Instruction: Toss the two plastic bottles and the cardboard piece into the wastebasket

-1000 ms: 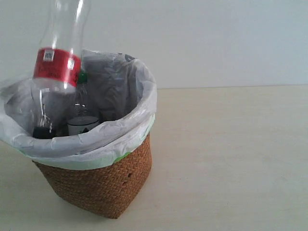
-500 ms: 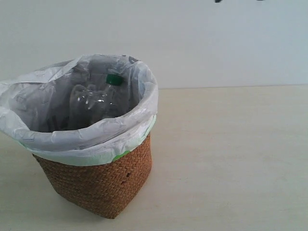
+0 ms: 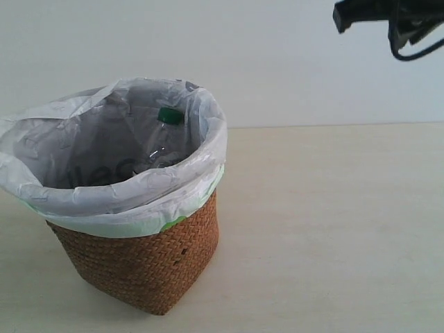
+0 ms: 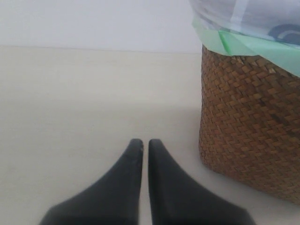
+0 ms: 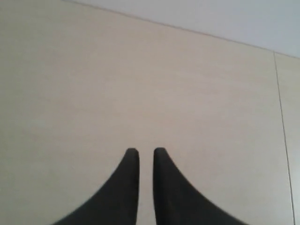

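Observation:
The brown wicker wastebasket [image 3: 149, 260] stands on the left of the table, lined with a white plastic bag with a pale green edge. Inside it leans the larger clear bottle [image 3: 149, 158], its green cap [image 3: 167, 116] against the far side of the liner. The smaller red-label bottle and the cardboard piece are out of sight. In the left wrist view my left gripper [image 4: 141, 143] is low over the table beside the wastebasket [image 4: 243, 122], its fingers nearly touching and empty. My right gripper [image 5: 146, 152] hangs over bare table, its fingers close together and empty.
A black arm part with cables [image 3: 388, 17] shows at the top right of the exterior view. The pale table [image 3: 326, 229] stretches to the right of the basket. A thin seam [image 5: 282, 126] runs across the tabletop in the right wrist view.
The red-label bottle, upended above the basket a second ago, has dropped inside and out of sight. The green-capped bottle has shifted. A black arm part has come in at top right.

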Action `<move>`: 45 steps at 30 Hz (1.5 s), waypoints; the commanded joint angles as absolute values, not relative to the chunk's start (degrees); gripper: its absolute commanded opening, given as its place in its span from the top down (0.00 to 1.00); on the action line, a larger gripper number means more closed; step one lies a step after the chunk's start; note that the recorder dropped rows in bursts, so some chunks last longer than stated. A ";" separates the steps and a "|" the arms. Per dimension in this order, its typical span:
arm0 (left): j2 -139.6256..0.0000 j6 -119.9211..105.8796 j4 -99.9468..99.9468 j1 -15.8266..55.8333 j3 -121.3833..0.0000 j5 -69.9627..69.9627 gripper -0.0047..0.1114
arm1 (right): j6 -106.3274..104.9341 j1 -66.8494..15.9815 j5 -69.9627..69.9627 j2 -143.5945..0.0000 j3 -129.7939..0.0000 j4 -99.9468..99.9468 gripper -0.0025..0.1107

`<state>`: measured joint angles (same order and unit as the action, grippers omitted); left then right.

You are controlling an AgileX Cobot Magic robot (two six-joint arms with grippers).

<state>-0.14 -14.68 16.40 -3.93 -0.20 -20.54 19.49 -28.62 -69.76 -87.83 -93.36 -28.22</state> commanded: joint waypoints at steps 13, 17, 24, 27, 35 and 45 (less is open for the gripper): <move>0.00 -14.95 16.08 -4.09 0.00 -20.58 0.93 | 24.34 -28.56 -32.38 -57.19 -57.03 -22.80 0.98; 0.00 -14.95 16.08 -4.09 0.00 -20.58 0.93 | 25.21 -28.56 -18.97 -45.73 -45.60 -22.72 0.98; 0.00 -14.95 16.08 -4.09 0.00 -20.58 0.93 | 31.31 -28.56 -11.53 -32.52 -33.58 -22.59 0.98; 0.00 -14.95 16.08 -4.09 0.00 -20.58 0.93 | 34.83 -28.56 -16.49 -29.57 -33.11 -20.73 0.98; 0.00 -14.95 16.08 -4.09 0.00 -20.58 0.93 | 35.76 -28.56 -25.31 -27.81 -33.24 -19.56 0.98; 0.00 -14.95 16.08 -4.09 0.00 -20.58 0.93 | 35.59 -28.56 -25.16 -27.81 -33.24 -19.56 0.98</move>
